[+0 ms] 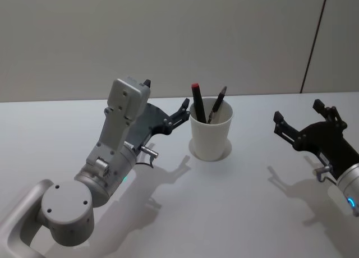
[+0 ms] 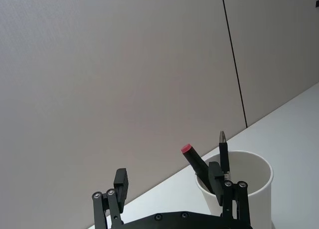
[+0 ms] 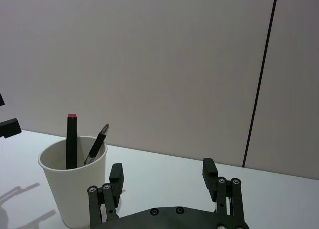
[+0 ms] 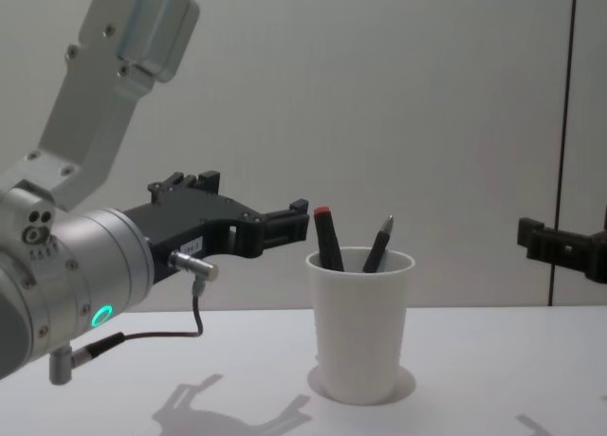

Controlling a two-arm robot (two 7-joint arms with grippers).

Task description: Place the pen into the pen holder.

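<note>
Your left pincer hangs spread beside the pen holder, which holds two pens; right pincer spread, well apart.

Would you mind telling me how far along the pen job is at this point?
It looks essentially done. Two pens, a red-capped pen and a dark pen, stand leaning inside the paper cup. Nothing is in hand: the left gripper is beside the cup's rim with its fingers open and empty, and the right gripper hovers open off to the side. What's left is apparently only pulling the arms back.
</note>
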